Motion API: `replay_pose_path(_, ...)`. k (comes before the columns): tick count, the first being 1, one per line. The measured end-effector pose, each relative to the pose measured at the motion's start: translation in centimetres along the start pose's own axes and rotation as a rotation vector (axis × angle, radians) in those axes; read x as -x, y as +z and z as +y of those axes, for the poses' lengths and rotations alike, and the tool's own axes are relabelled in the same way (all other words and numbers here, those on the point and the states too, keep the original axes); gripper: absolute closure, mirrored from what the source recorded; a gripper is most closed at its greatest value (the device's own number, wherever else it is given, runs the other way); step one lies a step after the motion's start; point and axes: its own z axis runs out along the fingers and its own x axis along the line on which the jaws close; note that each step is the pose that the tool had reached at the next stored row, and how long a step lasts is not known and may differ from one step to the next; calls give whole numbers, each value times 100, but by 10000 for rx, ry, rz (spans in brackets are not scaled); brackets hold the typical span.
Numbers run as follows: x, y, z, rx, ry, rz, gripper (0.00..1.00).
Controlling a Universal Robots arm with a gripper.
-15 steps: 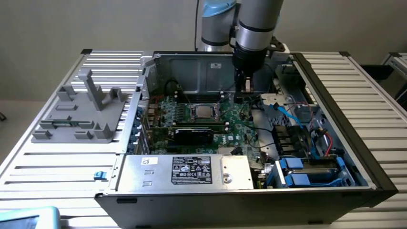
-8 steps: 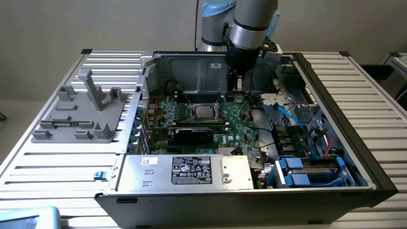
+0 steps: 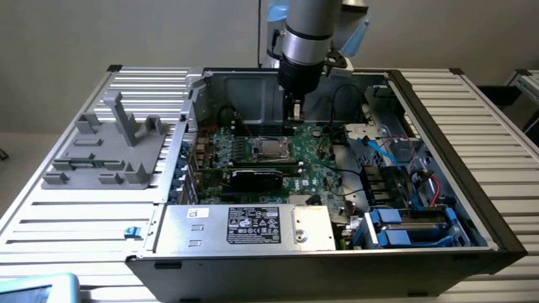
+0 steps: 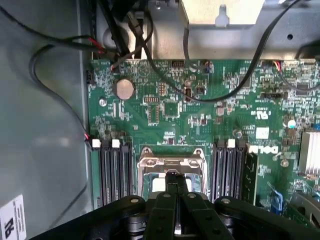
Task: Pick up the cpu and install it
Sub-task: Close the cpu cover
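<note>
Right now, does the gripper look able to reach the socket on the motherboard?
Probably yes: the gripper hangs above the socket inside the open case, and nothing crosses between them.

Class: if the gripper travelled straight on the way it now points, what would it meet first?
Probably the metal socket frame on the motherboard, lying just beyond the gripper; the gap between them is hard to judge.

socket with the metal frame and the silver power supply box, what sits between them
A black expansion card lies between the socket and the power supply box; the exterior view shows it.
</note>
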Motion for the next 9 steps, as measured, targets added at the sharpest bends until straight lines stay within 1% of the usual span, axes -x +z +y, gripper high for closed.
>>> replay_pose_path(3, 2, 7, -87, 0, -1, 2, 89)
replay_pose_path(6, 4, 19, -211, -1, 0, 2, 89)
replay_pose_path(9, 9, 40, -288, -1, 0, 1, 89)
